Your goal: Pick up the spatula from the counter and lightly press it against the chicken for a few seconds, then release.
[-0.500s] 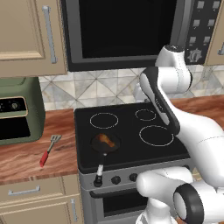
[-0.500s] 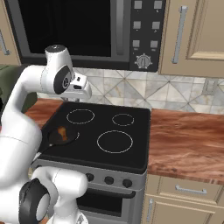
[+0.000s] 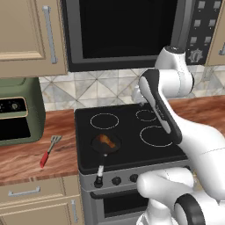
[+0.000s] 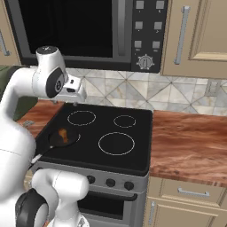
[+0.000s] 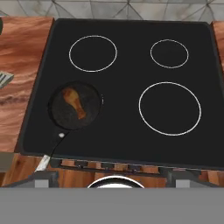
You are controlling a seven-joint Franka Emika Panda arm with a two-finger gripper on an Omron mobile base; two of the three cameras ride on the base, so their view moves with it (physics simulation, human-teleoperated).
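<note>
Holding the gripper high above the black cooktop, well clear of everything on it, with its fingers spread wide apart and clamping nothing. Looking down through the hand camera at three white burner rings. Seeing the spatula lying flat on the wooden counter just left of the stove, in front of the green countertop oven, red handle pointing toward the counter's front edge and slotted metal head angled back toward the stove's side. Not touching the spatula at all; hanging well apart from it, off to its right. Noting the small dark pan sitting on the front left of the cooktop, ahead of the rear left ring, with its handle sticking out over the stove's front edge by the knobs. Finding the chicken, a browned drumstick, lying inside the pan near its middle. Catching just the grey head of the spatula at the left edge of the hand view, on the wood beside the cooktop. Bending the white arm up from the base along the stove's right side, under the microwave and before the tiled backsplash.
</note>
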